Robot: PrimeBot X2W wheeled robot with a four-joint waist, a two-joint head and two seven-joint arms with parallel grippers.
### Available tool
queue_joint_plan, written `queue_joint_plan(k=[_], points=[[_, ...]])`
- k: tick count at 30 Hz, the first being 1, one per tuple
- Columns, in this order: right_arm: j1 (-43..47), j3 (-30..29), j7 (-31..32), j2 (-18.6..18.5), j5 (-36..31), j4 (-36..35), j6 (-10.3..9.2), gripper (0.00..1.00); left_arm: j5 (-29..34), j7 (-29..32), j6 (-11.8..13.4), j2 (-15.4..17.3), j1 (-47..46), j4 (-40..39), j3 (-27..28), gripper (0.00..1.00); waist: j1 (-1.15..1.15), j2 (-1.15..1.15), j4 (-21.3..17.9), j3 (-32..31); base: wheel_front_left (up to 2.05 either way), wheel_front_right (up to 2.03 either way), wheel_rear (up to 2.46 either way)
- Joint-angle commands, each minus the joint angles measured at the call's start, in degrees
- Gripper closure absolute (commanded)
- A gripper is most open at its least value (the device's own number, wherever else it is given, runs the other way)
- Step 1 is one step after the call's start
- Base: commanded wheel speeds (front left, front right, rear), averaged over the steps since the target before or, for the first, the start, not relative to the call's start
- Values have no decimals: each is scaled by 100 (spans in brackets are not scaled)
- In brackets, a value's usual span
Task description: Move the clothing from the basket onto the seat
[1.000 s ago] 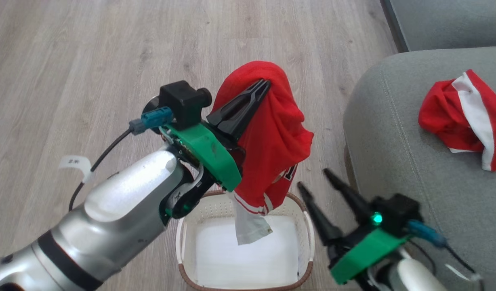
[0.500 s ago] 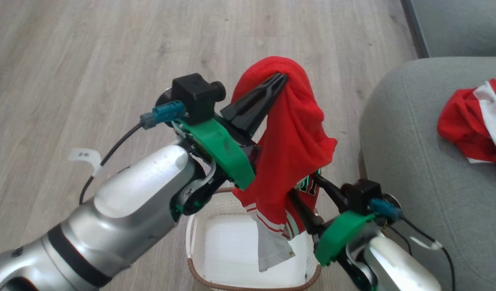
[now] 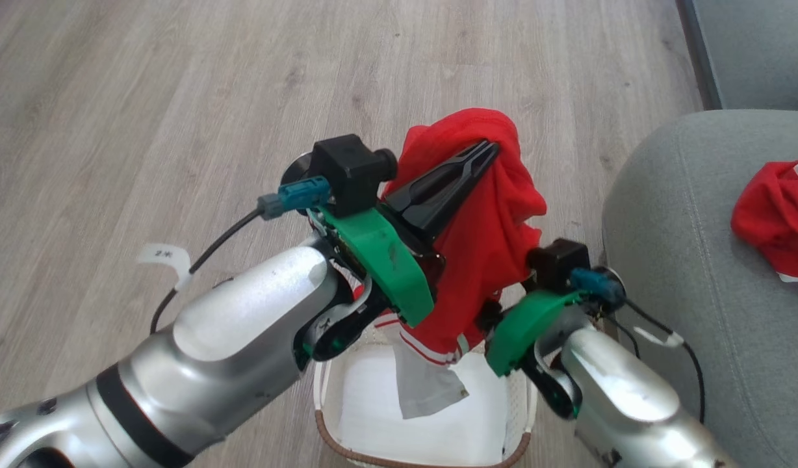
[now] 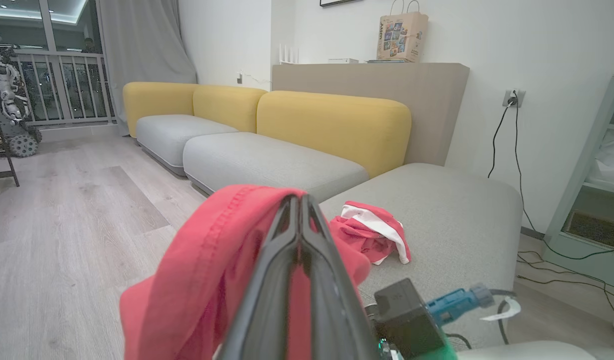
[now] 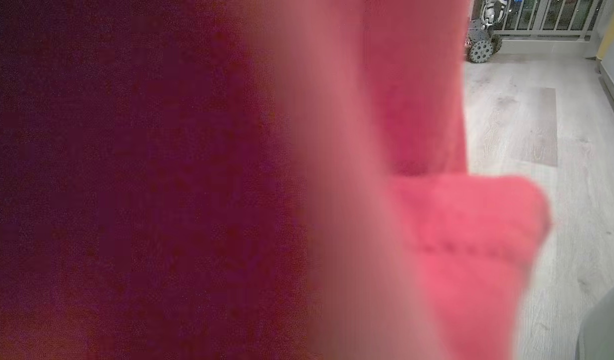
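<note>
Our left gripper (image 3: 487,151) pinches the red jersey (image 3: 496,247) at its top fold; the cloth hangs from the tips over the basket (image 3: 322,432), left of the seat (image 3: 685,273). Our right gripper (image 3: 493,318), spread wide, sits against the jersey's near right side, fingers hidden.

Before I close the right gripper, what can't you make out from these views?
Right gripper: head view, its tips are behind the red jersey; whether cloth lies between them is hidden.
Right wrist view: blurred by red cloth against the lens.
Basket: head view, near end cut by the bottom edge, part of its floor behind the hanging hem.
Second garment on the seat: head view, cut by the right edge.
</note>
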Motion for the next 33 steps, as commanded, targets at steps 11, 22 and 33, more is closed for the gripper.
queue_joint_plan(k=[11, 22, 33], points=[[-530, 46, -83, 112, 181, -20, -2, 100, -41, -29, 13, 63, -285, -130, 237, 100, 0, 0, -24, 42, 0, 0, 0], [-8, -492, -84, -105, 26, -735, -2, 100, -133, -119, 49, 214, -39, 91, 261, 100, 0, 0, -100, 8, 0, 0, 0], [669, -1235, -84, -273, -197, -1716, -2, 100, -176, -144, 110, 307, 242, 203, 167, 13, 0, 0, -234, -39, 0, 0, 0]])
